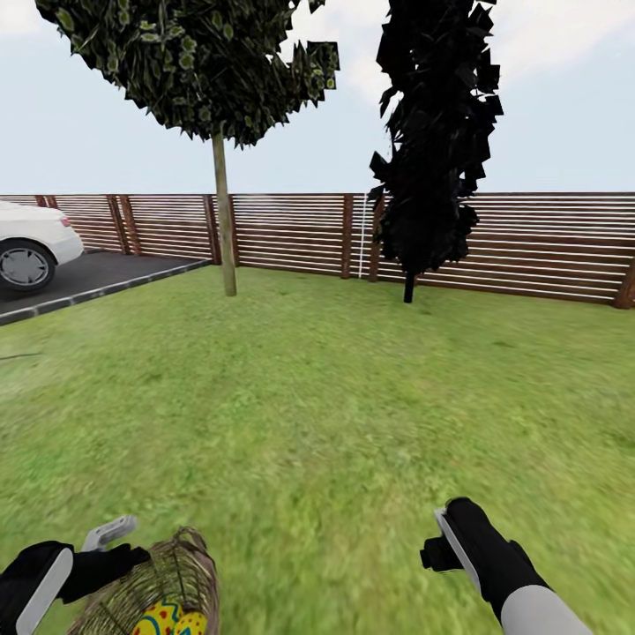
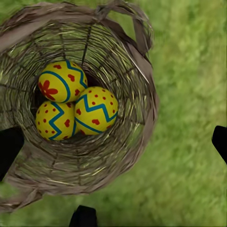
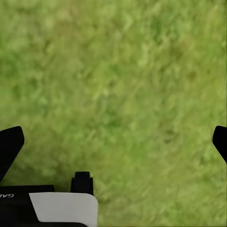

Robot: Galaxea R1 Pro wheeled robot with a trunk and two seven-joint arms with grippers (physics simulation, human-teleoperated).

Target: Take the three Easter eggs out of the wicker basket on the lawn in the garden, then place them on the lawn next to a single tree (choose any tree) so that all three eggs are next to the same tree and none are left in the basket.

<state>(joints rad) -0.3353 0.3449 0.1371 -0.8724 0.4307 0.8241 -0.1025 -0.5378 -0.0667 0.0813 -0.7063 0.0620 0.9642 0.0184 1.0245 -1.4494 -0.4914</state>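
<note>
Progress: nothing delivered yet. All three Easter eggs (image 2: 75,106) are seen inside the wicker basket (image 2: 137,137), touching each other in a cluster at its bottom. None is seen on the lawn (image 1: 335,406). All three removals and all three placements are judged outstanding.

Location: the basket is at the near left of the head view, just beside the left gripper (image 1: 110,538); parts of two eggs are visible through the rim at the lower frame edge. The basket mouth is faced by the left wrist camera, so it is judged to open upward toward the gripper; the arched handle (image 2: 135,28) is seen across one side of the rim.

Egg axes: the flower-painted egg (image 2: 61,81) and the two zigzag eggs (image 2: 96,109) (image 2: 54,120) are lying tilted against each other; exact long-axis direction cannot be told from this top-down look.

Left fingers: spread wide, dark tips at opposite frame edges, nothing held. Right gripper (image 1: 459,542): held over bare grass at near right; fingers also wide apart, empty.

Candidate trees: a thin-trunked tree (image 1: 225,212) at far left by the fence (image 1: 529,242), a black-leaved tree (image 1: 432,150) to its right. Both are well apart from the basket. A white car (image 1: 26,242) is parked on the asphalt at far left.
</note>
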